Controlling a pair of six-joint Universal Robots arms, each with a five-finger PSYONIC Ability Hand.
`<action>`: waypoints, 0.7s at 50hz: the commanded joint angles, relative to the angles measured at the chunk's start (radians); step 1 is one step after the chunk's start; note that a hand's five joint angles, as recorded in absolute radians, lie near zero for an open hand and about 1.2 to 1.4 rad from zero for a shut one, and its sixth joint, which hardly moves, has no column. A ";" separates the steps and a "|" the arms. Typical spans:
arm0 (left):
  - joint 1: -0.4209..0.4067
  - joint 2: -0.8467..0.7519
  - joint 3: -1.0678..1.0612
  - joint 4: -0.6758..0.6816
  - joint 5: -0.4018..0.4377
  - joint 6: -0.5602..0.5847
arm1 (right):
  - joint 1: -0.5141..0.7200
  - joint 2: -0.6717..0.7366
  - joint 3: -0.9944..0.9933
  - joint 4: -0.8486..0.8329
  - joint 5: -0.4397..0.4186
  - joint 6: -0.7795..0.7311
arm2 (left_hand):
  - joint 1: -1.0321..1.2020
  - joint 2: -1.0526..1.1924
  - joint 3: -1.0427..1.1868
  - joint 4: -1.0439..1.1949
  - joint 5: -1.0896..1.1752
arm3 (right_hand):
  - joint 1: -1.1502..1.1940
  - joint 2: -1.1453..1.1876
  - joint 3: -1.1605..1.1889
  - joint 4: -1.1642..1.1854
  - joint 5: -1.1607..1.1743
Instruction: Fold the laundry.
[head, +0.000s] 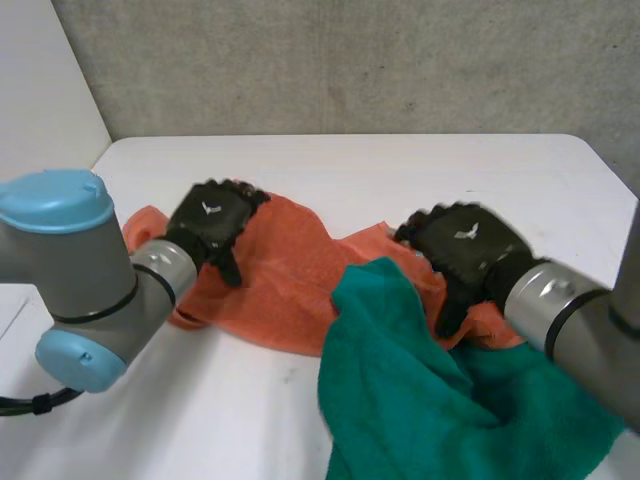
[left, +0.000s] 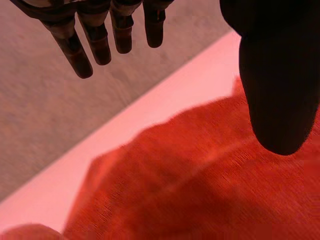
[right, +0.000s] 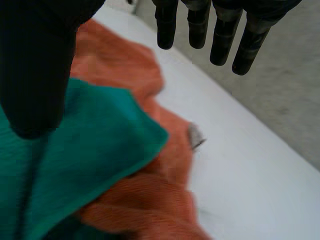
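Observation:
An orange cloth lies crumpled across the middle of the white table. A green cloth is heaped over its right part, nearer the front. My left hand hovers over the orange cloth's left part, fingers straight and thumb apart, holding nothing; the orange cloth lies under its palm. My right hand is above the place where the two cloths meet, open too, with fingers straight over the green cloth and the orange cloth.
A grey wall rises behind the table's far edge. A small grey tag sticks out from the orange cloth's edge. Bare table stretches beyond the cloths toward the back and at the front left.

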 joint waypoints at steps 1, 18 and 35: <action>-0.029 -0.068 -0.002 -0.056 0.038 0.139 | 0.027 0.010 0.046 -0.017 0.012 -0.061 | 0.017 0.001 -0.007 0.003 -0.028 | -0.025 -0.047 -0.043 -0.060 -0.067; -0.045 -0.126 0.011 -0.087 0.034 0.176 | 0.024 0.024 0.103 -0.070 0.012 -0.062 | 0.187 0.171 0.163 0.173 0.142 | -0.025 -0.047 -0.043 -0.060 -0.067; -0.042 -0.203 0.084 -0.079 -0.002 0.199 | 0.004 0.029 0.140 -0.089 0.012 -0.062 | 1.102 1.086 1.079 1.088 1.057 | -0.025 -0.047 -0.043 -0.060 -0.067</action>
